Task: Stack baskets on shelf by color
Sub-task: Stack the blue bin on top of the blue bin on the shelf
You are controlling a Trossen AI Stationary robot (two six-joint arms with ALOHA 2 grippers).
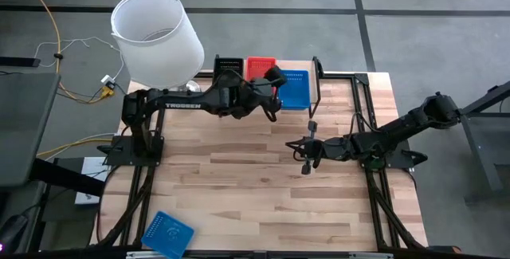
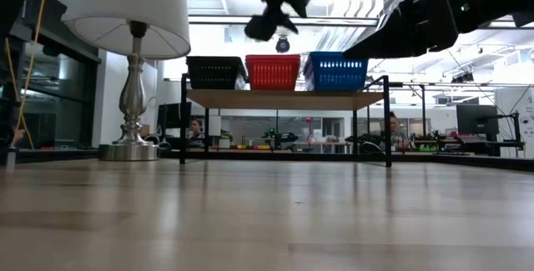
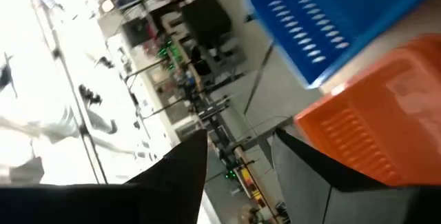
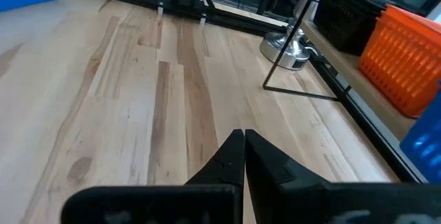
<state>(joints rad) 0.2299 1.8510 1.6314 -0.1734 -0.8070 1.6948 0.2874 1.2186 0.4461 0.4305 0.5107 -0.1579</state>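
The shelf (image 2: pixel 284 99) stands at the table's far edge. On its top sit a black basket (image 2: pixel 215 72), a red-orange basket (image 2: pixel 272 71) and a blue basket (image 2: pixel 337 70), side by side on their bases. One more blue basket (image 1: pixel 167 233) lies on the table's near left corner. My left gripper (image 3: pixel 238 162) is open and hovers above the shelf (image 1: pixel 275 84), over the red-orange basket (image 3: pixel 379 134) and the blue one (image 3: pixel 337 17). My right gripper (image 4: pixel 243 141) is shut and hangs over the table's right middle (image 1: pixel 307 154).
A white-shaded lamp (image 1: pixel 155 36) stands at the far left corner, its metal base (image 4: pixel 286 48) next to the shelf. Black frame rails (image 1: pixel 370 131) run along the table's sides. Bare wood (image 1: pixel 239 179) lies between the shelf and the near edge.
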